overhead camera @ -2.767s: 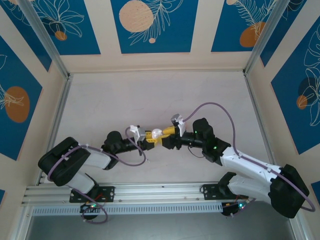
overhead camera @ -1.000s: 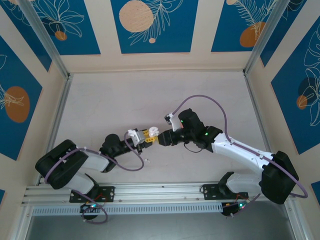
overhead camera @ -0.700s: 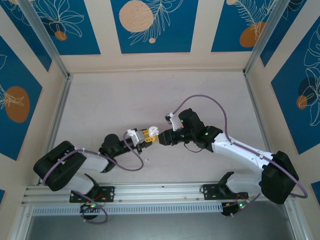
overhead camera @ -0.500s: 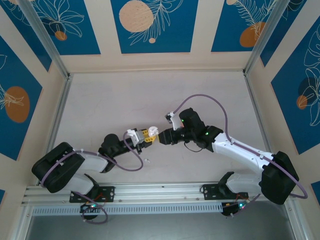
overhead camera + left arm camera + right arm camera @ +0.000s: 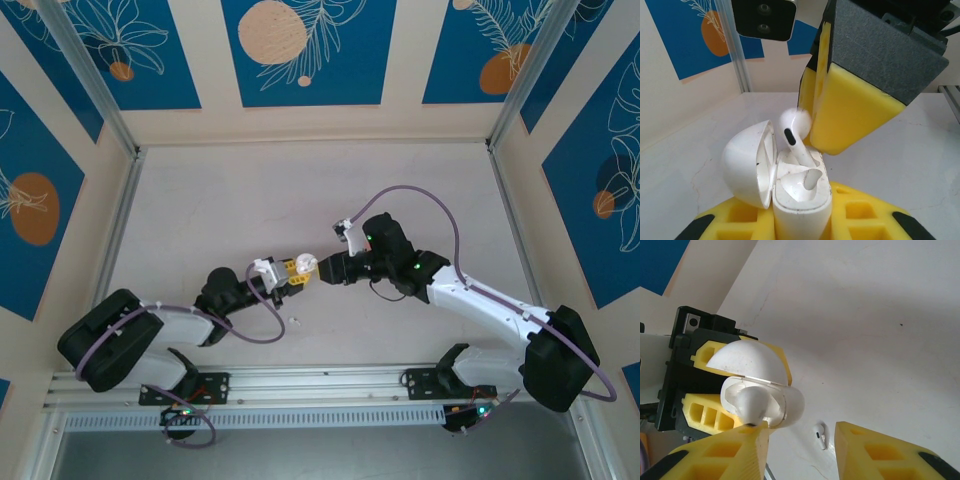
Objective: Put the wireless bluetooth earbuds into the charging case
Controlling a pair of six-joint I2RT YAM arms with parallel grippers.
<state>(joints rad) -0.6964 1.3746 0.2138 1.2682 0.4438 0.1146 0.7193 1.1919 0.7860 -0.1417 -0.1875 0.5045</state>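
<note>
Two black-and-white arms with yellow fingers
The left arm [image 5: 185, 322] and right arm [image 5: 490, 308] have white shells, black joints and looping lilac cables [image 5: 405, 191]. Green lights [image 5: 411, 266] glow at 3 o'clock, and the fingers [image 5: 880, 452] have square cut-outs.

Open white charging case [image 5: 801, 210], one earbud [image 5: 796, 123] stem-down inside, second earbud [image 5: 820, 435] lying loose

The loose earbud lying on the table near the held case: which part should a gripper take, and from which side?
Probably its rounded head, coming straight down from above, fingers closing across its narrow width. The loose earbud lies flat on the table, so no side approach gets under it, and a head grip leaves the thin stem free to enter the charging case.
</note>
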